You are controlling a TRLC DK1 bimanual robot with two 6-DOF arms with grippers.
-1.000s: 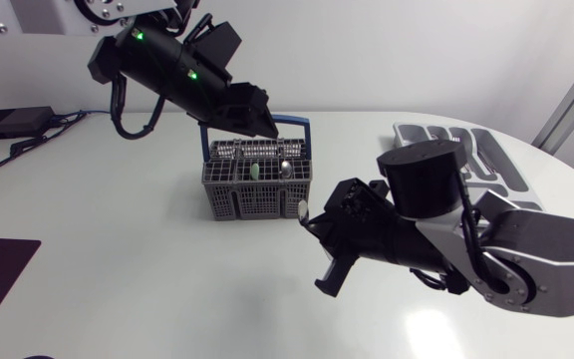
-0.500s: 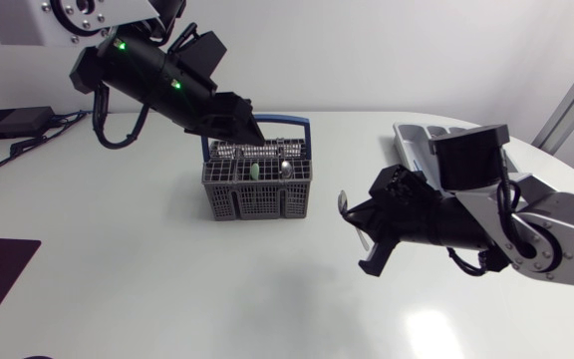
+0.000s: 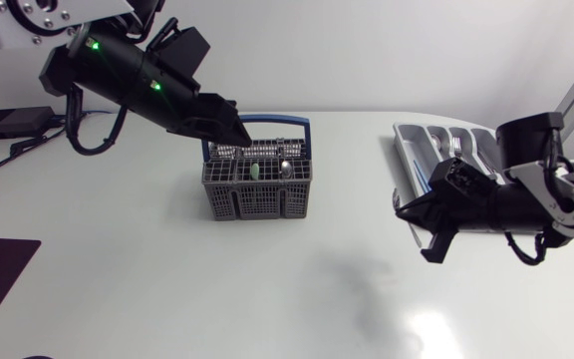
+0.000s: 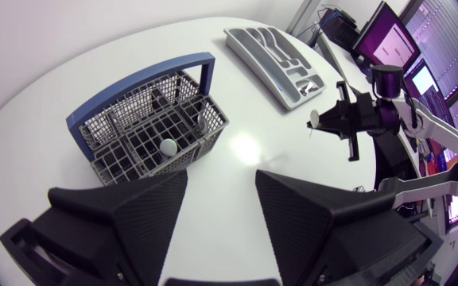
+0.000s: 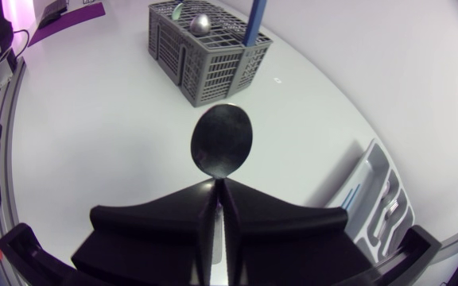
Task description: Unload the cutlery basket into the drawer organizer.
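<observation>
While the left gripper hangs just above the far-left corner of the cutlery basket, its broad fingers stand apart with nothing between them. In the left wrist view the basket lies ahead of the fingertips. The basket sits upright on the white table, its blue handle raised over the back. Inside it a metal spoon stands bowl-up in one compartment, with a green-tipped piece in another beside it. Well to the right of the basket, the right gripper is closed on the handle of a second spoon — its bowl points back toward the basket. Farther from the basket, just behind that gripper, lies the drawer organizer — a few pieces of cutlery already lie in its slots.
</observation>
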